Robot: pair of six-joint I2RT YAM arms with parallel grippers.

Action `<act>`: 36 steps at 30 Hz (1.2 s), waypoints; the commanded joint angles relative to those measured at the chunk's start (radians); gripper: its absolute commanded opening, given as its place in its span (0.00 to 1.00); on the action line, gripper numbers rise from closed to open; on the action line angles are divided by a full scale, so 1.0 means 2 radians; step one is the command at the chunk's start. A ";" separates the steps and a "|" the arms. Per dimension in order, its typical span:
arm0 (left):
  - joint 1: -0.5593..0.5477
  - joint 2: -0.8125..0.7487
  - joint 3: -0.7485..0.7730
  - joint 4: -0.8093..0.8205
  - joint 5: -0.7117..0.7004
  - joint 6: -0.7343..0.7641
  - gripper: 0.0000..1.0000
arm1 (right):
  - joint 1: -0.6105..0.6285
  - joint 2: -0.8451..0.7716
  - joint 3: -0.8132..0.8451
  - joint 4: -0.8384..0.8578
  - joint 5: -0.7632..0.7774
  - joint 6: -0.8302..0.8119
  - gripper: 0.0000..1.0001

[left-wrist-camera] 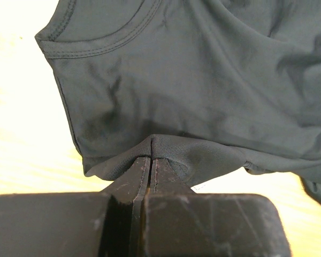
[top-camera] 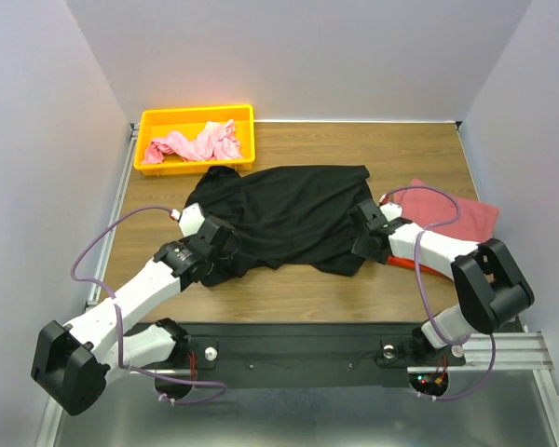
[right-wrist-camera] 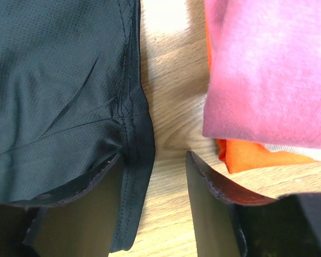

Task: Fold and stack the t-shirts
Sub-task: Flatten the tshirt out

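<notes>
Cloth lies crumpled at the far left of our overhead view: a light pink cotton t-shirt (top-camera: 194, 144) heaped inside a yellow rectangular plastic bin (top-camera: 151, 119), which sits at the back left corner of the wooden table (top-camera: 298, 289). Just in front of the bin we see the black soft-cloth t-shirt (top-camera: 284, 212) spread wide across the middle of the table, collar toward the bin and rumpled along its near edge. The left gripper (top-camera: 208, 244) sits at that tee's near left edge. In its wrist view we find its jaws pressed together on a small raised fold of the black fabric (left-wrist-camera: 150, 160), with the collar lying flat beyond. At the tee's right edge we see the right gripper (top-camera: 365, 228) with its jaws partly apart. The stitched hem hangs in the gap (right-wrist-camera: 152, 176) against one finger (right-wrist-camera: 104, 184), and bare wood shows between the hem and the other finger. Farthest right, a folded dusty rose-red t-shirt (right-wrist-camera: 273, 69) rests on top of a folded orange t-shirt (right-wrist-camera: 251, 155), near the black tee but not touching it.
</notes>
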 commanded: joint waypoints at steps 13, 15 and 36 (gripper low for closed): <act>0.012 -0.030 -0.010 0.016 -0.021 0.006 0.00 | -0.004 0.040 0.025 0.049 -0.010 -0.023 0.19; 0.013 -0.033 -0.010 0.014 -0.021 0.007 0.00 | -0.004 0.037 0.027 0.049 -0.006 -0.025 0.10; 0.014 -0.207 0.198 0.009 -0.125 0.062 0.00 | -0.004 -0.296 0.125 0.015 0.022 -0.151 0.00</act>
